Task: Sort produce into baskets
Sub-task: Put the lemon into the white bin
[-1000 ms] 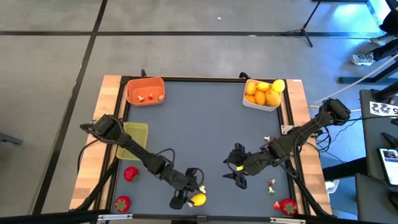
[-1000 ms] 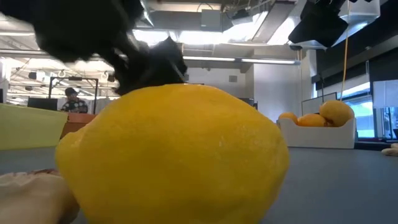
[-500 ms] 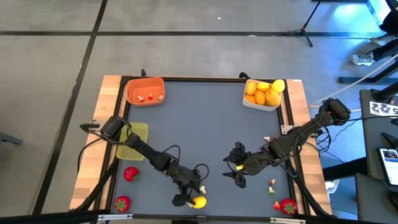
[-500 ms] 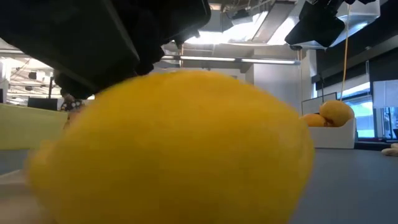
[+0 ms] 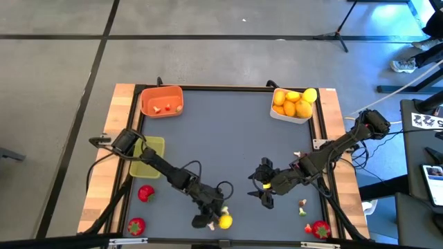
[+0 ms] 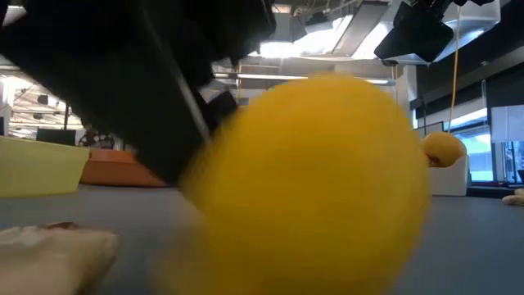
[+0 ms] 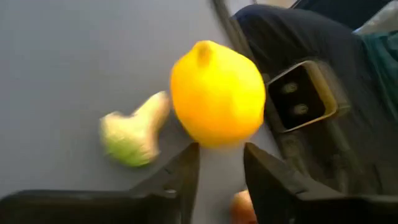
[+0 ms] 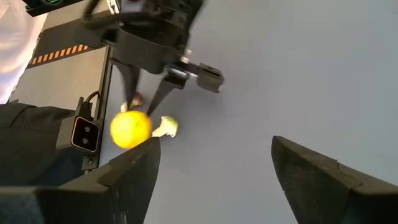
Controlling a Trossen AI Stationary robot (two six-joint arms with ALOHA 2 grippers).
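We see the left hand (image 5: 212, 217) low at the near edge of the surface (image 5: 228, 145), fingers narrowed just short of the lemon (image 7: 216, 93). In the left wrist view the 2 fingertips (image 7: 186, 163) sit just under the fruit with a slim gap between them, so nothing is gripped. The lemon looks blurred in the low view, so we judge it is rolling.

Handling: toy lemon, likely light, hard and smooth, so it slips out of a pinch easily. Best hold is across its widest middle, not the pointed end. A pale green bit (image 7: 132, 132) lies just beside it, apart from the fingers.

The right hand (image 5: 266, 194) waits over the near right part of the surface, fingers spread wide, empty.

Containers:
- white basket (image 5: 282, 115), far right corner: yellow and orange citrus piled in.
- orange basket (image 5: 162, 101), far left corner: 3 small bits.
- yellow-green basket (image 5: 149, 153), left edge: partly hidden by the left arm, contents unclear.

Loose: 2 strawberries (image 5: 146, 193) near left, 1 strawberry (image 5: 320, 229) near right, a tiny bit (image 5: 302, 204) just by it.
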